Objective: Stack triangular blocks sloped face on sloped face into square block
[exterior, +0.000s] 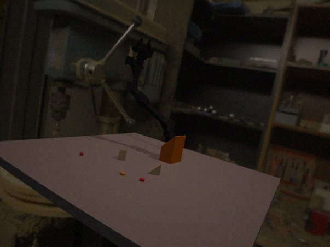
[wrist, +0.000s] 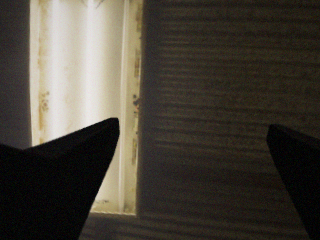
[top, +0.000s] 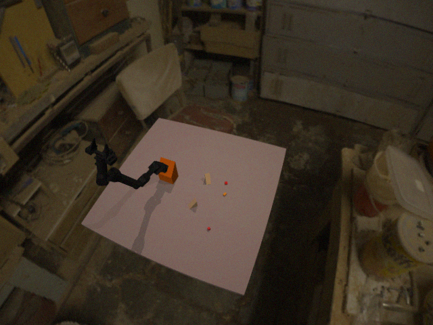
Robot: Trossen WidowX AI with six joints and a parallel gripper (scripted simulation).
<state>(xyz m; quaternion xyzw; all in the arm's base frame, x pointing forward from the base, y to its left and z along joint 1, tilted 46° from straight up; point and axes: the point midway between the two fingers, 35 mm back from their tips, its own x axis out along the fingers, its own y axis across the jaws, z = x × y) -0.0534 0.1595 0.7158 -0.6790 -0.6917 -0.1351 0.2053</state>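
Wrist view shows the gripper [wrist: 192, 150] spread wide on nothing, aimed off the bench. Both triangular blocks lie apart mid-table, one [top: 208, 179] toward the far edge, the other [top: 192, 204] nearer, likely awaiting pickup beside an orange block [top: 168, 170]

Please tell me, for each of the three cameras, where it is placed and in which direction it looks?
Top: high above, looking down on the pale pink table, whole dark arm and big orange block.
Exterior: low beside the table, looking across it; arm rises behind the orange block.
Wrist: on the gripper, facing a ceiling lamp and the ceiling; only two dark fingers, wide apart, holding nothing.
Top and exterior share two tan triangular blocks and small cubes.
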